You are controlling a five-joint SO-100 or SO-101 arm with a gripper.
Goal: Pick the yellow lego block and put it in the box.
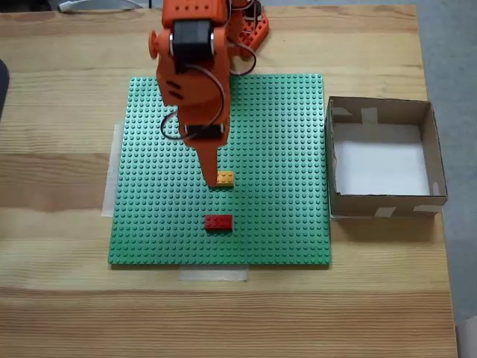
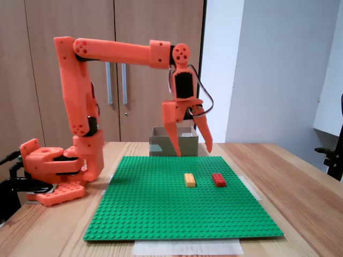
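In a fixed view from the side, we start at the left with the orange plastic robot arm (image 2: pixel 80 107), whose base sits on the light wooden table (image 2: pixel 278 176) beside the large green studded baseplate (image 2: pixel 161 214). Its upper link reaches to the right and ends in the orange two-finger gripper (image 2: pixel 193 152), which hangs pointing down above the middle of the baseplate. We see its two fingers spread apart with nothing between them, and the tips are clear of the plate.

Further right on the baseplate lies the small yellow-orange studded lego block (image 2: pixel 189 180), flat on the plate, below the gripper, not touched by it. Just beside it to the right, apart from it, lies the small red studded brick (image 2: pixel 218 179). Behind the gripper stands the square brown cardboard box (image 2: pixel 161 145), partly hidden by the fingers.

In a fixed view from above, the arm (image 1: pixel 192 67) covers the middle of the baseplate (image 1: pixel 283 149), and one finger tip overlaps the left edge of the yellow block (image 1: pixel 226 178). The red brick (image 1: pixel 218 221) lies below it in that view. At the right, the open box (image 1: pixel 380 203) with a white bottom and pale tape patches sits against the baseplate's right edge.
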